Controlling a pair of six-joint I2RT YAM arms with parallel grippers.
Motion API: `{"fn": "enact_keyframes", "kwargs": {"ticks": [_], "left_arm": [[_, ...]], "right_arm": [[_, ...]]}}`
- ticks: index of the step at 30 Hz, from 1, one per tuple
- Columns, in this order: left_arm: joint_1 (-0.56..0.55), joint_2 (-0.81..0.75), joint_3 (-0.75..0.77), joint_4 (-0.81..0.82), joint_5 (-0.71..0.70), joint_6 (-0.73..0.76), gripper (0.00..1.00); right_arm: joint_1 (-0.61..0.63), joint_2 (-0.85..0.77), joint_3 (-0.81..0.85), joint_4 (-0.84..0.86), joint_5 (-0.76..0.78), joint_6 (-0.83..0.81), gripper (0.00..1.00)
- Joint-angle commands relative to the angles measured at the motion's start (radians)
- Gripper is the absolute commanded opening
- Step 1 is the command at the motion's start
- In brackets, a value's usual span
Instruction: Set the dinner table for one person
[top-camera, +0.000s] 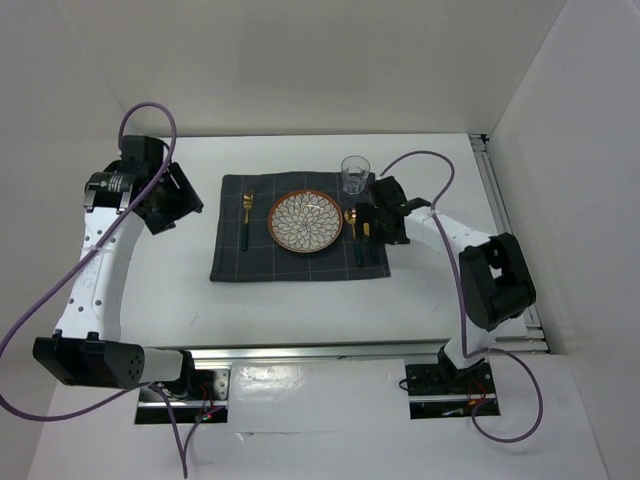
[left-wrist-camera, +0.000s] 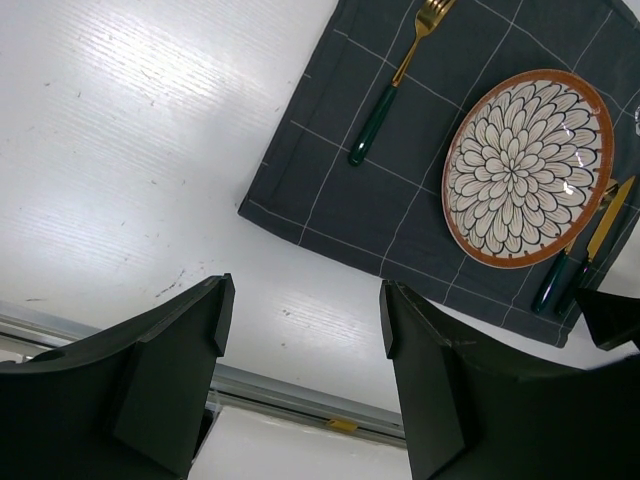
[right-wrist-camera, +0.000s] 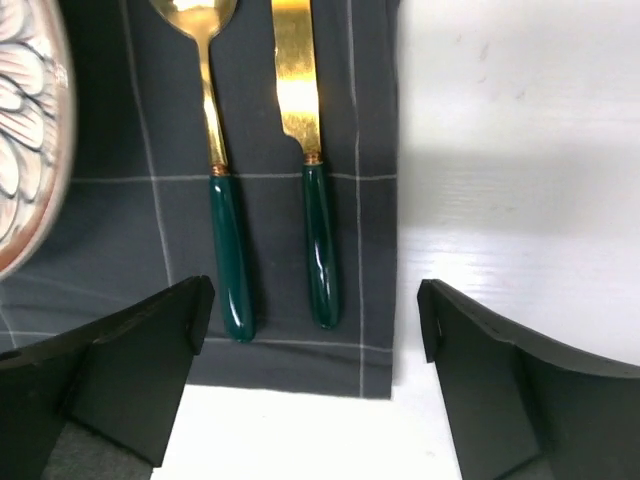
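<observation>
The white desk (top-camera: 300, 310) fills the middle of the overhead view, with metal rails along its near and right edges and both arms rising from the near edge; the left arm (top-camera: 95, 270) reaches up the left edge towards the far left corner, and its left fingers (left-wrist-camera: 170, 380) are spread wide with nothing between them, hanging above bare desk well apart from the setting; the right arm (top-camera: 495, 280) bends in from the right edge, and its right fingers (right-wrist-camera: 130, 370) are likewise released, parted above the handle ends of the cutlery and gripping nothing; a dark grey checked placemat (top-camera: 250, 255) lies flat near the middle of the desk, closer to the far edge; a flower-patterned plate (top-camera: 305, 222) with a brown rim sits at the placemat's centre; a clear glass (top-camera: 355, 175) stands upright on its far right corner; a fork (top-camera: 247, 215) lies left of the plate; a spoon (right-wrist-camera: 228, 250) and a knife (right-wrist-camera: 312, 180), gold with green handles, lie side by side just right of the plate, the knife nearer the desk's right edge.
</observation>
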Motion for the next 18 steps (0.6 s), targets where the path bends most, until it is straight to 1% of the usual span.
{"fn": "enact_keyframes", "kwargs": {"ticks": [1,5,6,8,9,10,14,16,18], "left_arm": [[-0.004,0.004,0.014,0.017,0.007,0.027,0.77],[-0.004,0.036,0.074,0.008,-0.002,0.049,0.77],[-0.004,0.036,0.085,0.008,-0.002,0.062,0.77],[-0.004,0.046,0.096,0.017,0.027,0.076,0.77],[-0.004,0.035,0.096,0.047,0.039,0.089,0.77],[-0.004,0.026,0.096,0.058,0.048,0.089,0.77],[-0.013,0.003,0.086,0.077,0.049,0.098,0.77],[-0.013,0.003,0.096,0.077,0.036,0.098,0.77],[-0.013,0.012,0.085,0.098,0.074,0.107,0.81]], "right_arm": [[-0.043,-0.121,0.112,-0.066,0.007,0.02,1.0],[-0.153,-0.195,0.175,-0.19,0.06,0.133,1.0],[-0.208,-0.23,0.187,-0.209,0.077,0.15,1.0],[-0.268,-0.266,0.198,-0.241,0.067,0.15,1.0],[-0.297,-0.279,0.198,-0.252,0.053,0.15,1.0],[-0.351,-0.302,0.213,-0.281,0.041,0.15,1.0],[-0.435,-0.347,0.224,-0.327,0.031,0.15,1.0],[-0.457,-0.381,0.21,-0.336,-0.018,0.121,1.0],[-0.469,-0.405,0.184,-0.315,-0.062,0.103,1.0]]}}
